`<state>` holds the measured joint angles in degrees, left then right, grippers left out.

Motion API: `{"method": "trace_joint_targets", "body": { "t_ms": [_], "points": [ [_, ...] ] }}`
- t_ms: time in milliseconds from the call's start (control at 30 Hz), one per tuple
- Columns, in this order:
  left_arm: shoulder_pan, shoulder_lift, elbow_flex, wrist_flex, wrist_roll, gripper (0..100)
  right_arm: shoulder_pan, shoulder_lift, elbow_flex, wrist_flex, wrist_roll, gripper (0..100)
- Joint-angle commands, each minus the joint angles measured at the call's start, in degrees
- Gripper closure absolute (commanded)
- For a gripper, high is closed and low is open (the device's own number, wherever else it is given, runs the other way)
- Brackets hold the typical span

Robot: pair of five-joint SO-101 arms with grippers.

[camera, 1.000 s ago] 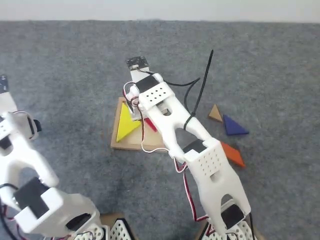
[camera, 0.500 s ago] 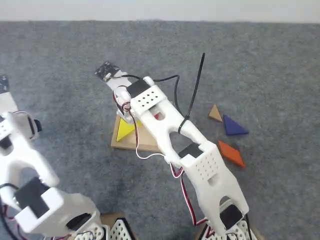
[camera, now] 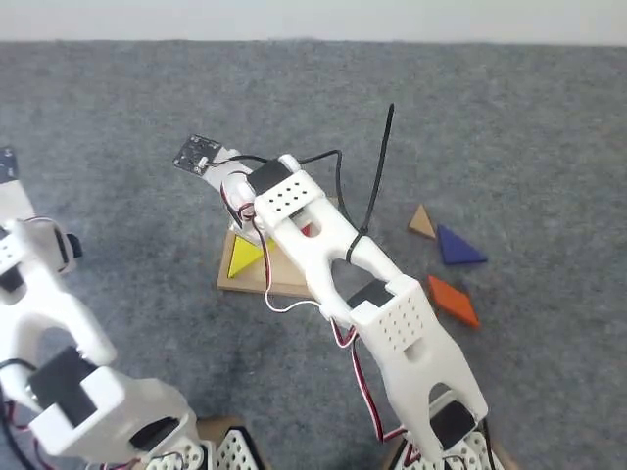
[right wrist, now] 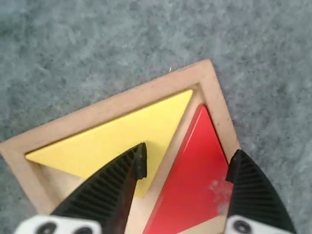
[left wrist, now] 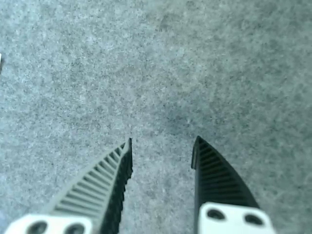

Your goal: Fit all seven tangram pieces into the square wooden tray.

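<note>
— Left gripper (left wrist: 162,146)?
— Fingers apart, grey table (left wrist: 204,58) below.
— Right gripper (right wrist: 187,163)?
— Spread too, just above the wooden tray (right wrist: 122,102). A yellow triangle (right wrist: 122,131) is under one finger and a red triangle (right wrist: 195,161) lies between both, seemingly seated flat.
— Others?
— A tan triangle (camera: 422,222), a blue triangle (camera: 457,246) and an orange piece (camera: 454,300) lie well apart from it.

My right arm (camera: 323,245): white printed shells with black servo blocks between them. Two shells carry a grid of small round holes; I take the upper holed shell (camera: 286,196) as reference. Just beyond it sits a small dark circuit board (camera: 196,154). Beside it run red and white wires (camera: 245,201) and a looping black cable (camera: 323,157). Behind it stands a black cable tie (camera: 377,181). My left arm (camera: 49,323): same white shells. My left gripper (left wrist: 163,141) and right gripper (right wrist: 189,153): dark ribbed fingers (left wrist: 214,175), tapered, on white bases with screw holes (left wrist: 214,214).
</note>
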<state>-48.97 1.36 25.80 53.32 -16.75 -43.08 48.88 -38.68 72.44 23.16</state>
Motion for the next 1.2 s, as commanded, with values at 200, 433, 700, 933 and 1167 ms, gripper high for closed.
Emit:
{"method": "trace_joint_targets", "body": {
  "t_ms": [200,433,700,933,1167],
  "points": [
    [0.4,-2.2,-2.2,0.7,-0.7,80,-0.3,0.0,-1.8,6.7,0.9,82.6],
    [0.4,-2.2,-2.2,0.7,-0.7,80,-2.4,-1.2,-3.6,8.0,-1.7,81.5],
    [0.4,-2.1,-2.2,0.6,-0.7,80,1.2,-0.7,-14.2,7.7,-1.9,81.4],
    [0.4,-2.1,-2.2,0.7,-0.7,80,1.3,5.1,-15.9,5.5,-1.7,81.4],
    [0.4,-2.1,-2.2,0.7,-0.7,80,1.1,8.6,-16.1,4.1,-1.7,81.4]
  ]
}}
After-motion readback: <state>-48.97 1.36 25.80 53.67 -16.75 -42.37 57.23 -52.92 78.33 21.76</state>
